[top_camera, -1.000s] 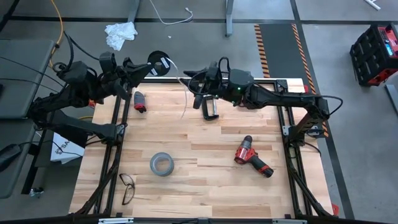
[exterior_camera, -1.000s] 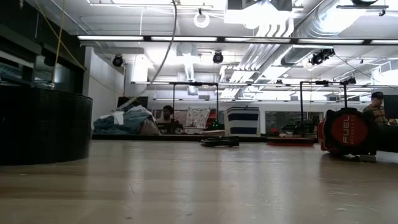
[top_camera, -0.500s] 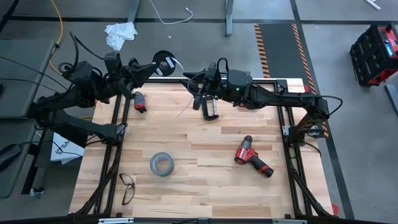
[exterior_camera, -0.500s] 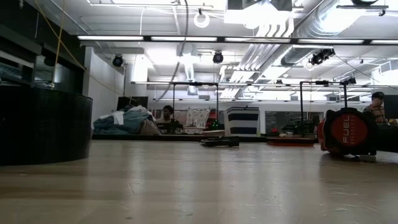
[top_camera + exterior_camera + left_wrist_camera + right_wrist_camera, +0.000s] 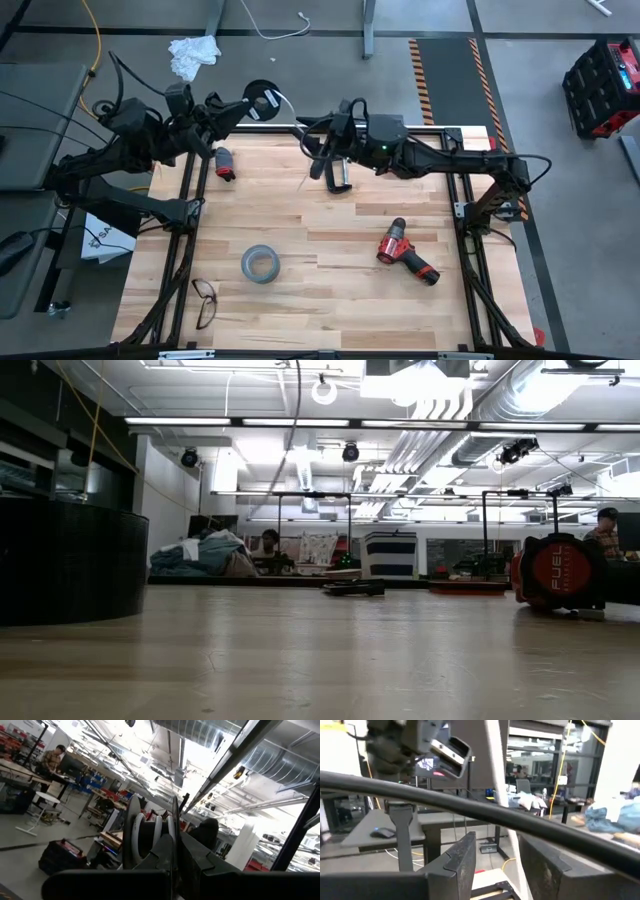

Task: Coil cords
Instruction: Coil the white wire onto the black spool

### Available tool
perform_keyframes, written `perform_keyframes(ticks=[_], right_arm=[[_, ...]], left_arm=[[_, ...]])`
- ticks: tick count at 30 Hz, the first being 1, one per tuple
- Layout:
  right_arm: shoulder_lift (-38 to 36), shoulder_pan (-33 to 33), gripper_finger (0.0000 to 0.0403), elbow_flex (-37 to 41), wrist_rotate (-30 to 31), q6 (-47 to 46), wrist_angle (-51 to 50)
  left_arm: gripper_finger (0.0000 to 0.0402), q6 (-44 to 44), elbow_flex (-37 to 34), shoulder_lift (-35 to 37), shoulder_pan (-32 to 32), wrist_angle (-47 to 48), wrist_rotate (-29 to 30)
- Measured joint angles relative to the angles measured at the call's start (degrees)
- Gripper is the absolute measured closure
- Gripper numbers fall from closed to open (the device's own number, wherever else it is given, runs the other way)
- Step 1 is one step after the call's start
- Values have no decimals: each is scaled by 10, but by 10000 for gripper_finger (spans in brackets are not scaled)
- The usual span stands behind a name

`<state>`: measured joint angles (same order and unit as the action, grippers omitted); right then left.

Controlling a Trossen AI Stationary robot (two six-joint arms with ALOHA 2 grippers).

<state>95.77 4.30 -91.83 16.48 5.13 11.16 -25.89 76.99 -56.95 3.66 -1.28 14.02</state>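
Observation:
My left gripper (image 5: 243,108) is shut on the small black round disc (image 5: 261,99), above the table's far left edge. In the left wrist view the disc (image 5: 150,832) is seen edge-on, with white turns of the cord in its groove. The thin white cord (image 5: 304,168) runs from the disc toward my right gripper (image 5: 312,140), then hangs toward the table. My right gripper (image 5: 497,857) is open, and the cord (image 5: 496,780) passes between its fingers. I cannot tell whether they touch it. My left gripper pinches the disc by its near rim (image 5: 167,851) between the two fingers. The fingers come nearly level from the table's left side, tipped slightly up. The disc stands on edge beyond the fingertips, lifted clear of the table.
On the table lie a grey tape roll (image 5: 259,264), a red drill (image 5: 405,252), glasses (image 5: 205,302) and a small red and black tool (image 5: 225,163). Black frame bars run along the table's sides. On the floor beyond are a yellow cord (image 5: 93,45) and a loose white cable (image 5: 270,35).
The hanging stretch of the white cord has swung toward the right arm and drawn upward. The low view shows less of it hanging now than before. Both grippers have kept their places and their openings.

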Motion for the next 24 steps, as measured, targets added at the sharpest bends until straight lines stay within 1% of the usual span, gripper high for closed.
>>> perform_keyframes(ticks=[7, 10, 16, 24], right_arm=[[0, 2, 260, 0, 11, -1, -1], [0, 4, 260, 0, 16, 13, -2], [0, 6, 260, 0, 10, 1, -2], [9, 10, 260, 0, 7, 13, -3]], left_arm=[[397, -9, 0, -3, 0, 1, -4], [397, -9, 0, -4, 0, 1, -4], [397, -10, 0, -4, 0, 1, -9], [397, -24, 0, -7, 0, -4, -12]])
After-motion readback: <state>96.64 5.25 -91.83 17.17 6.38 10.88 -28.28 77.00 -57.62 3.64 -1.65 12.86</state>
